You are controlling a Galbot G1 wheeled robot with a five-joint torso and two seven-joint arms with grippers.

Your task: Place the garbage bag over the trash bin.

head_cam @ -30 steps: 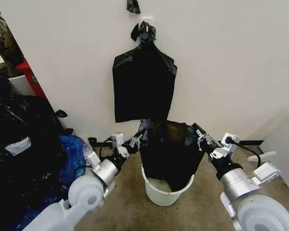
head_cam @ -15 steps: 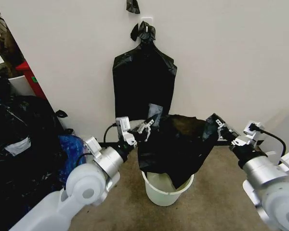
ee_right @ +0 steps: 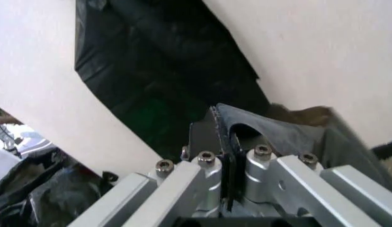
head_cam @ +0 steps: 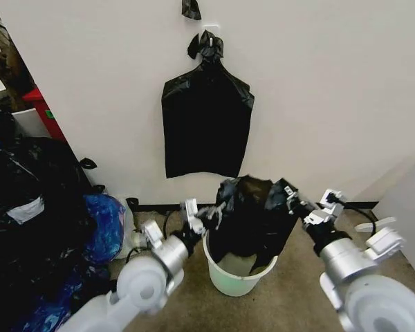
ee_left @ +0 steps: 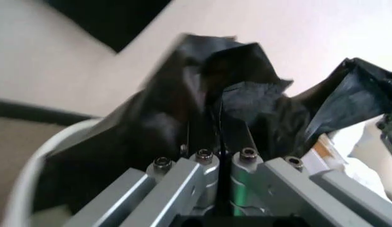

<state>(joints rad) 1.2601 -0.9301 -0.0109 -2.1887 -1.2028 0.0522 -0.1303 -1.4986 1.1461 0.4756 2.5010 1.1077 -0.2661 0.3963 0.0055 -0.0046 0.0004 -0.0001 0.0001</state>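
Both end effectors (head_cam: pixel 211 213) (head_cam: pixel 285 192) pinching garbage bag (head_cam: pixel 245 214) over trash bin (head_cam: pixel 236 279).

The garbage bag (head_cam: pixel 252 211) is thin black plastic, crinkled and faintly glossy where its folds catch light. The trash bin (head_cam: pixel 236 276) is smooth white plastic with a rolled rim and a soft sheen. Both the left gripper (ee_left: pixel 216 142) and the right gripper (ee_right: pixel 222 142) are brushed silvery metal with dark screw heads, each pinching a fold of the film. The floor (head_cam: pixel 290 304) looks like matt, rough brown carpet, and the wall (head_cam: pixel 332 90) is flat matt white.
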